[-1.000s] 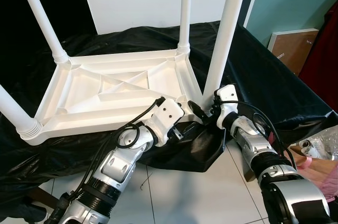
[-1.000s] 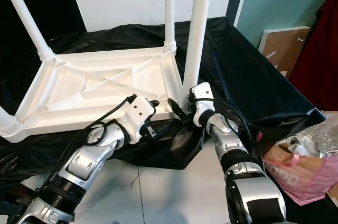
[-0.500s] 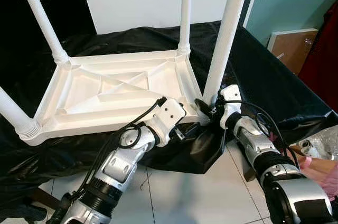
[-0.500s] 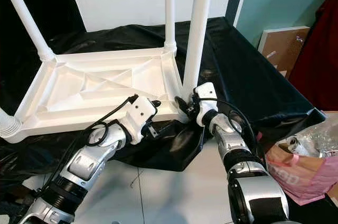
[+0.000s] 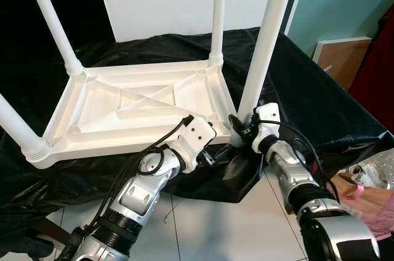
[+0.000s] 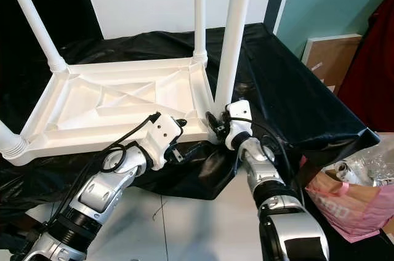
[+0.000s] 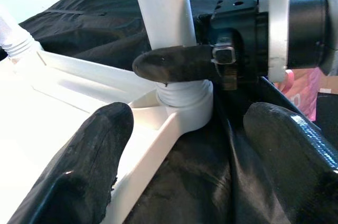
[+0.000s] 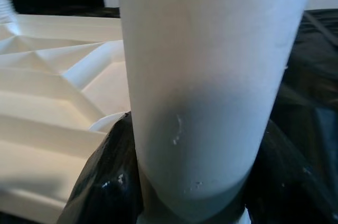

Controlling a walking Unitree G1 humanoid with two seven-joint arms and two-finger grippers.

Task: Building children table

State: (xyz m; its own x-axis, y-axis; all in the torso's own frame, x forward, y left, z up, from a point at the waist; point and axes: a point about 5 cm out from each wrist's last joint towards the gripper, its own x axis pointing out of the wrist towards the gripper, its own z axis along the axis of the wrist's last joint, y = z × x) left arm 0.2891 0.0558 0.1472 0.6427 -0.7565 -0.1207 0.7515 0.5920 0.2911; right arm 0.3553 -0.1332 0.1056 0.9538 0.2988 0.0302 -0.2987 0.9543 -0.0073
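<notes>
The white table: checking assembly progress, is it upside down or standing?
Upside down: the white table lies tabletop-down on the black cloth, legs pointing up; the right gripper clasps the near leg.

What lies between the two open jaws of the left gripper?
In the left wrist view, the left gripper has between its jaws the corner of the upside-down white plastic table and black plastic sheet.

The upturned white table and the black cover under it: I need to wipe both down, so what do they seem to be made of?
The table looks like moulded plastic with a smooth, slightly glossy finish: ribbed underside, ridged collars where the legs join. The black cover appears to be thin plastic sheeting or a coated cloth: it creases, drapes over the edge and catches highlights. The pictures don't settle which.
</notes>
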